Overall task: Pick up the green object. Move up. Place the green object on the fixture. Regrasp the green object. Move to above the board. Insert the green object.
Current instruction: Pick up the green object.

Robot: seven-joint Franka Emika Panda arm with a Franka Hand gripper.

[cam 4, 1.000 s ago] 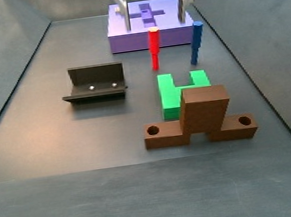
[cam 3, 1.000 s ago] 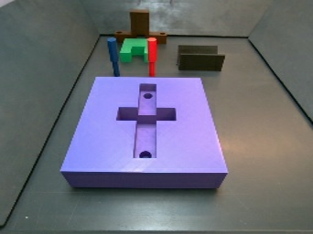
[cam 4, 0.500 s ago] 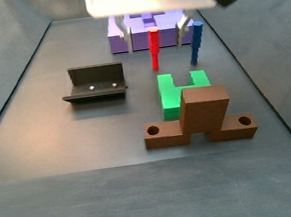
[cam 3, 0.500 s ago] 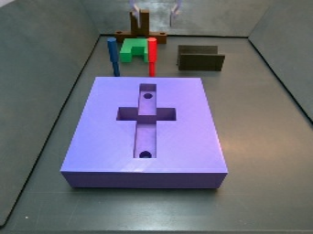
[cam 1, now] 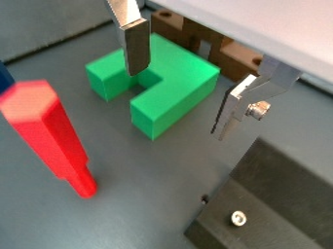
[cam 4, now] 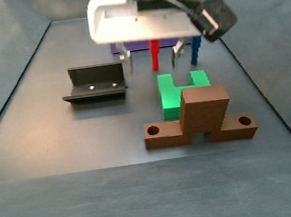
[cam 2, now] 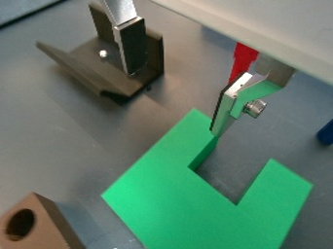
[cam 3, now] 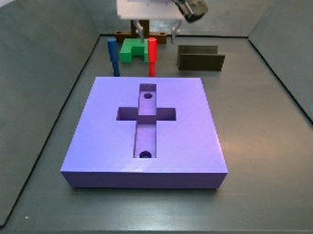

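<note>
The pincer [cam 1: 186, 86] hangs low over the green object [cam 1: 154, 85] at the far end of the worktop [cam 3: 263, 137], its two silver fingers [cam 2: 127, 43] spread apart and empty, not touching the piece. In both wrist views the green object [cam 2: 212, 199] lies flat on the worktop, with the red peg [cam 1: 53, 135] standing upright just beside it and the fixture [cam 2: 104, 65] near it. In a side view the board [cam 3: 145, 128] lies well apart from them at the near end, while in a side view the green object [cam 4: 177, 89] sits close to the brown wooden stand [cam 4: 203, 116], the fixture [cam 4: 97, 84] off to its left.
</note>
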